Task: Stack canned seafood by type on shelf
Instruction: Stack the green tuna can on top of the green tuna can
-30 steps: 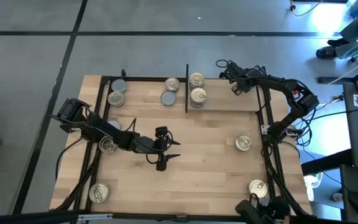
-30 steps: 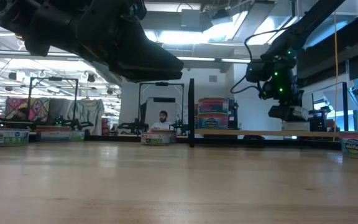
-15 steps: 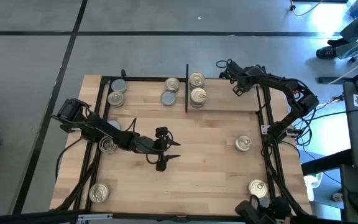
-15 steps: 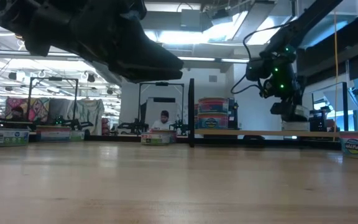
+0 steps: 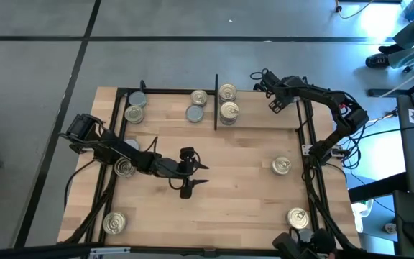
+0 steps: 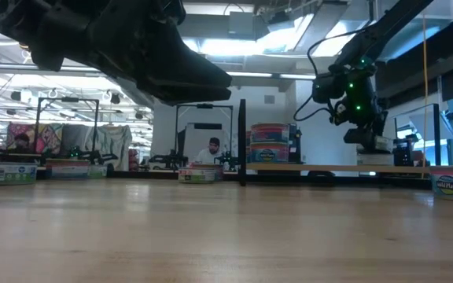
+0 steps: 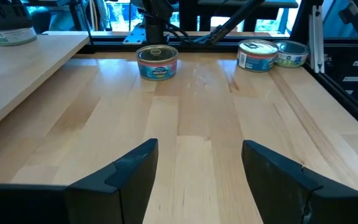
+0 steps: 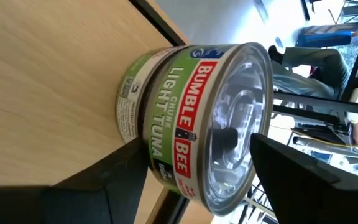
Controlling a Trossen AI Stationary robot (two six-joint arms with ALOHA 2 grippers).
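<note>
Several tins stand at the table's far side, on the shelf right of the black divider [image 5: 215, 101] and on the table left of it. Right of it is a stack [image 5: 228, 111] with a green and red tuna tin [image 8: 229, 118] on top. My right gripper [image 5: 268, 97] [image 6: 368, 141] [image 8: 197, 149] hangs open at the shelf's right end, with its fingers around the top tin of that stack and tilted down toward it. Over the table's middle my left gripper [image 5: 198, 174] [image 7: 197, 168] stands open, holding nothing. A loose tin [image 7: 157, 62] lies ahead of it.
Loose tins lie on the table at the right [image 5: 282, 165], near right [image 5: 297, 216], near left [image 5: 115, 223] and under my left arm [image 5: 124, 167]. Black bars [image 5: 309, 144] edge the table. A person sits in the room beyond the table [image 6: 211, 149].
My right gripper has tipped a little where it hangs at the shelf's right end, its wrist rising slightly. The tins and my left arm have kept still.
</note>
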